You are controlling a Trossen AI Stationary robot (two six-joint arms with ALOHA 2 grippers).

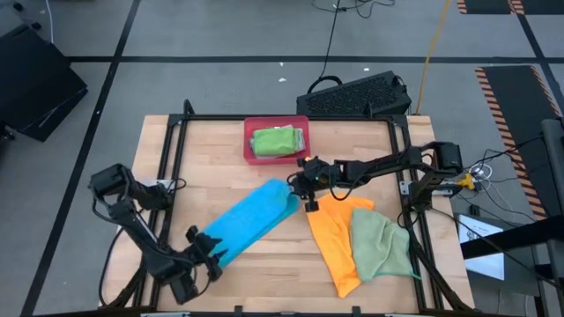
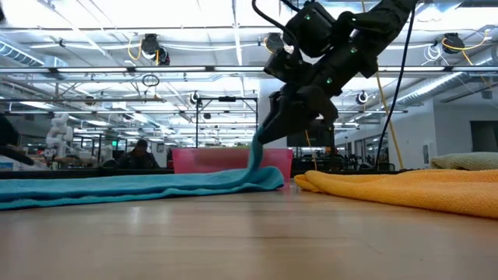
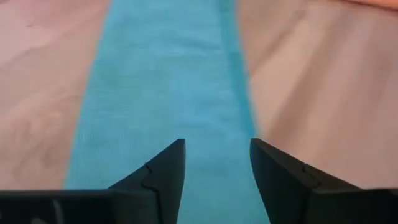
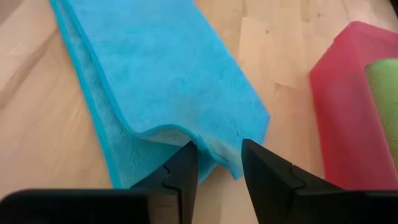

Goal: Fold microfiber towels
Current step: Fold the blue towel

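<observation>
A bright blue towel, folded into a long strip, lies slantwise on the wooden table. My left gripper stands open over its near-left end, which lies flat. My right gripper is open at the strip's far-right end. That end rises off the table to its fingers. An orange towel and a light green towel lie spread at the right. A folded green towel rests in the red tray. My left gripper slants down over the blue strip's near-left end; I cannot tell whether the parted fingertips touch it. My right gripper has the strip's raised far end between its parted fingers, which slant down from the table's right. The rest of the strip lies on the table.
The orange towel lies close beside my right gripper, its edge near the blue strip's end. The red tray stands just beyond, toward the far edge. A black keyboard-like object sits past the table's far edge. Bare wood lies at the near middle.
</observation>
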